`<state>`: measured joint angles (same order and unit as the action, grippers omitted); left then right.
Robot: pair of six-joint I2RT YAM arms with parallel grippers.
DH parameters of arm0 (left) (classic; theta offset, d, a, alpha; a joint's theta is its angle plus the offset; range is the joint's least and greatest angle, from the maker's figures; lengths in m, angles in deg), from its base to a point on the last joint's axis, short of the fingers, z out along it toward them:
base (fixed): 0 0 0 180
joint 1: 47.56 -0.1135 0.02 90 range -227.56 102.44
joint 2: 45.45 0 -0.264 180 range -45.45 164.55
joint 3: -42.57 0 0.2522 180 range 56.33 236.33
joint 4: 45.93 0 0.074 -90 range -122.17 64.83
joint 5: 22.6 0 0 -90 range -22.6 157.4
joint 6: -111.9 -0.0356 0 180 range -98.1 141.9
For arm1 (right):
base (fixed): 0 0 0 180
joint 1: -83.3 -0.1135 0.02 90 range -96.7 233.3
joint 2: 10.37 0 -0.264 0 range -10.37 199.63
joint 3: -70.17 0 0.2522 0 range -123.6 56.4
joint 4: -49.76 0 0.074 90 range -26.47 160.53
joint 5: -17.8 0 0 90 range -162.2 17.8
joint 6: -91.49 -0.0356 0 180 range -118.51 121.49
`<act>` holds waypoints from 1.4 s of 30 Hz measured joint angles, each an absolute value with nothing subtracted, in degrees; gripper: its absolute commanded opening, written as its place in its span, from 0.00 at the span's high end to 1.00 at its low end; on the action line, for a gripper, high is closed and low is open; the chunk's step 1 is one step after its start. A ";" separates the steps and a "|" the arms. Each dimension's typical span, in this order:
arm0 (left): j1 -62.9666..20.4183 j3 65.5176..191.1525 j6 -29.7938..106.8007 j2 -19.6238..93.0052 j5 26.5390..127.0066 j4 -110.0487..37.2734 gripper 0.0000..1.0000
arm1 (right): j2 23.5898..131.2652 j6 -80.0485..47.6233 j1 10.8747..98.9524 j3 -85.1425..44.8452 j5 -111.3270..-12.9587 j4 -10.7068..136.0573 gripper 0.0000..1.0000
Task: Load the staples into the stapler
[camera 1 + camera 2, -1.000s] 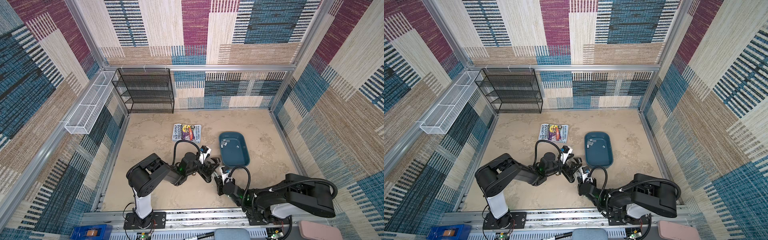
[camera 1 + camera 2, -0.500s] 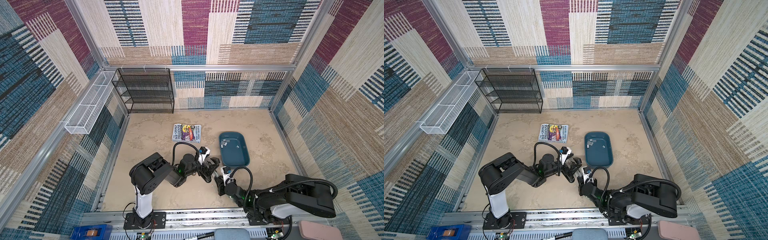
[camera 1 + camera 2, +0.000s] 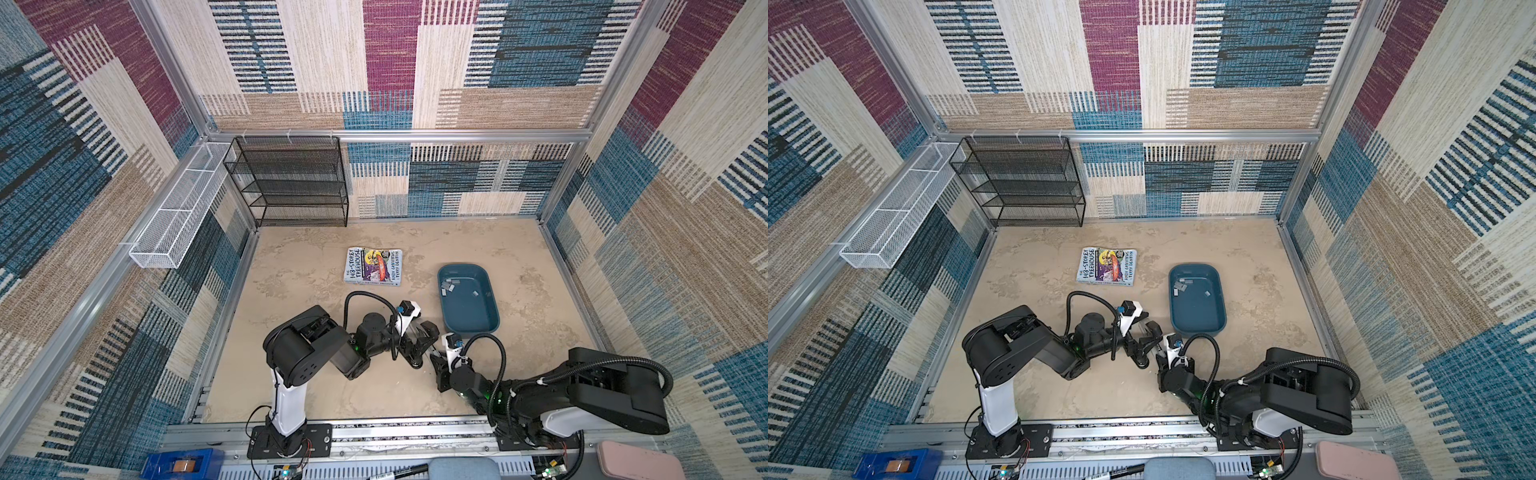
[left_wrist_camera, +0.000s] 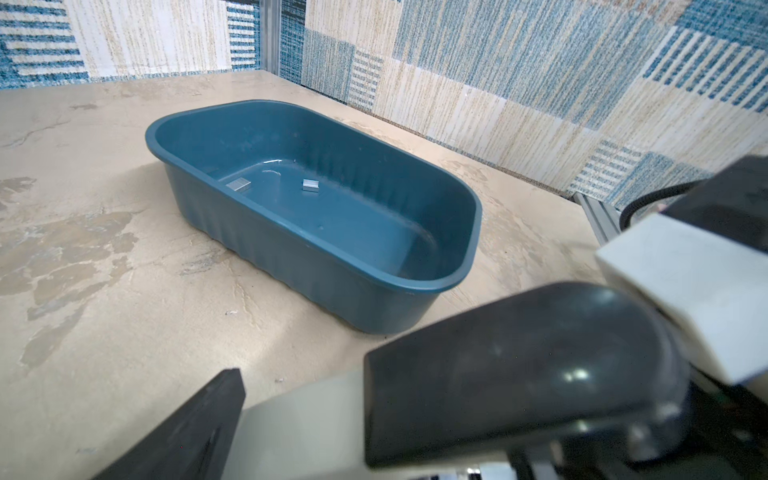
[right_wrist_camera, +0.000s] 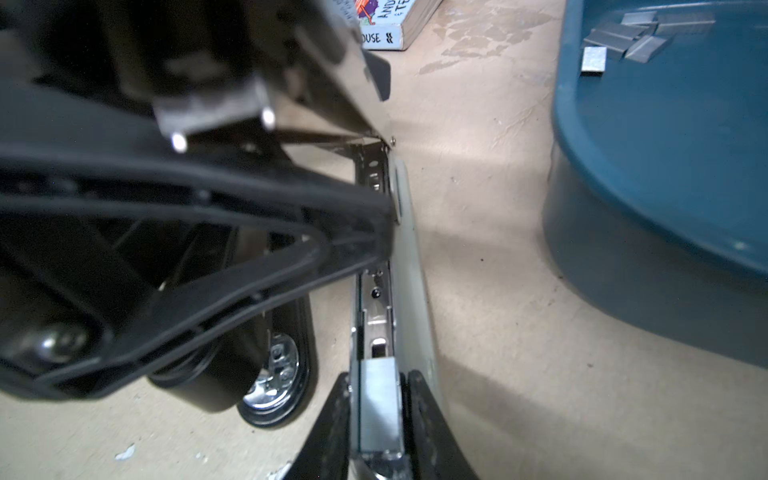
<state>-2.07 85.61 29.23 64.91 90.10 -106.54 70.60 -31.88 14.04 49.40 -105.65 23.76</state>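
So the right gripper (image 5: 376, 415) has its fingers pinched on a staple strip (image 5: 380, 405) in the stapler (image 5: 374, 257) channel at lower centre; the left gripper (image 3: 419, 347) is spread wide around the stapler.

On the worktop (image 3: 316, 399), a mesh shelf rack (image 3: 291, 183) stood in the rear left corner, against the back wall. A wire basket (image 3: 178, 216) hung on the left wall beside it. A book (image 3: 374, 267) lay flat behind the centre, with a tub (image 3: 467, 299) to its right, apart. Loose staples (image 3: 451, 286) lay in the tub's rear half. The opened stapler (image 5: 390, 257) lay off the tub's front left corner, between the left gripper (image 3: 422, 343) and right gripper (image 3: 436, 359). One strip of staples (image 5: 380, 405) sat in the stapler's channel, between the right gripper's fingers.
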 measured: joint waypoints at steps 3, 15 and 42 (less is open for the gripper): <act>-2.07 84.91 27.53 65.18 90.58 -107.67 0.01 | 70.57 -31.88 14.04 49.60 -105.67 23.76 0.79; -2.02 84.19 23.63 63.76 95.21 -107.65 0.01 | 70.88 -33.63 14.15 49.38 -107.24 24.24 0.82; -2.05 86.60 27.96 53.35 84.55 -97.84 0.03 | 56.19 -34.50 14.00 47.13 -107.68 35.25 0.56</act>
<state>-2.05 86.60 27.96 53.35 84.55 -97.84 56.19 -34.50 14.00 47.13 -107.68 35.25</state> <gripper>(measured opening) 0.979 0.477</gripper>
